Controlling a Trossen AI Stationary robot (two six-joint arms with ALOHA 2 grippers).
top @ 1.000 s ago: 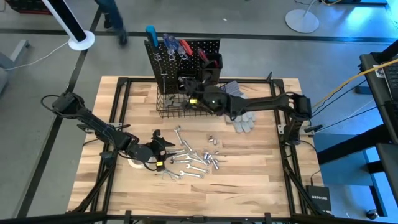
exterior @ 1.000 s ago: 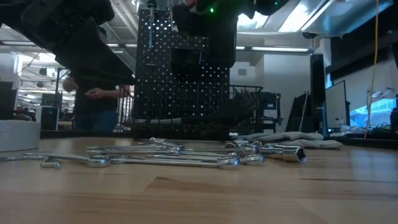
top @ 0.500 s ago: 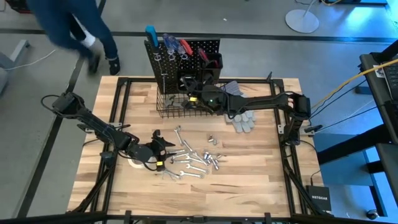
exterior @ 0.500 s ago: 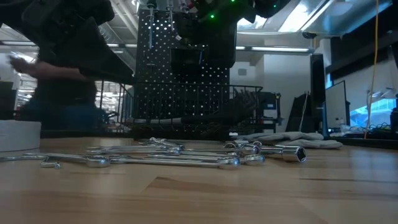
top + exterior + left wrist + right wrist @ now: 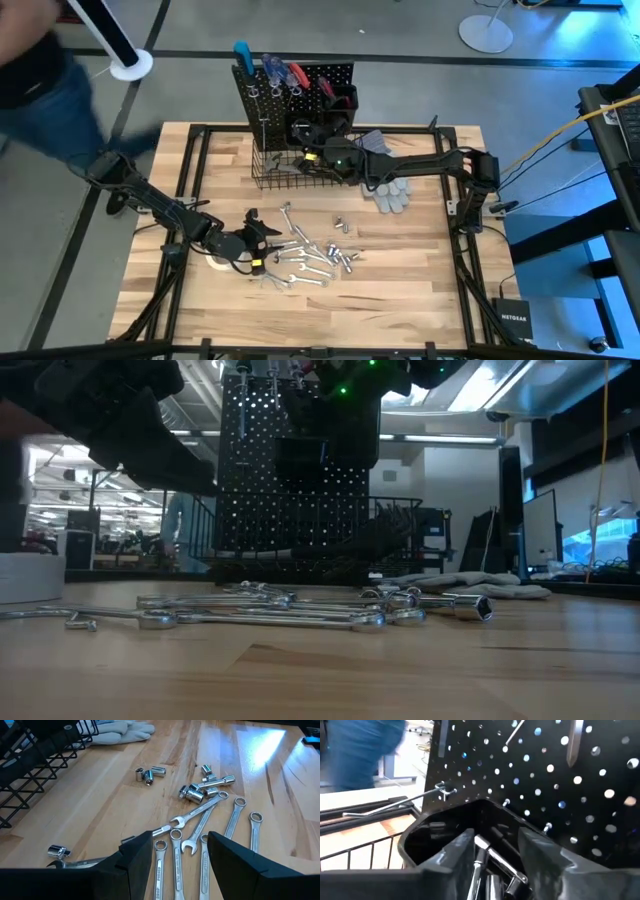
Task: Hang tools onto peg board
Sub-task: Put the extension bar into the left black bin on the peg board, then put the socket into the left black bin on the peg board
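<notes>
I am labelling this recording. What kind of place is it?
Probably a robotics lab or workshop: a wooden table with scattered wrenches, an upright peg board holding tools, and open industrial floor behind.

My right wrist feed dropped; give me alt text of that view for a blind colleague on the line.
The right gripper hangs open just above a black box bin on the peg board, with silver wrenches lying inside the bin between its fingers. A silver hook sticks out beside the bin.

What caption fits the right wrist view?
Right gripper open over a black bin holding silver tools on the peg board.
</notes>
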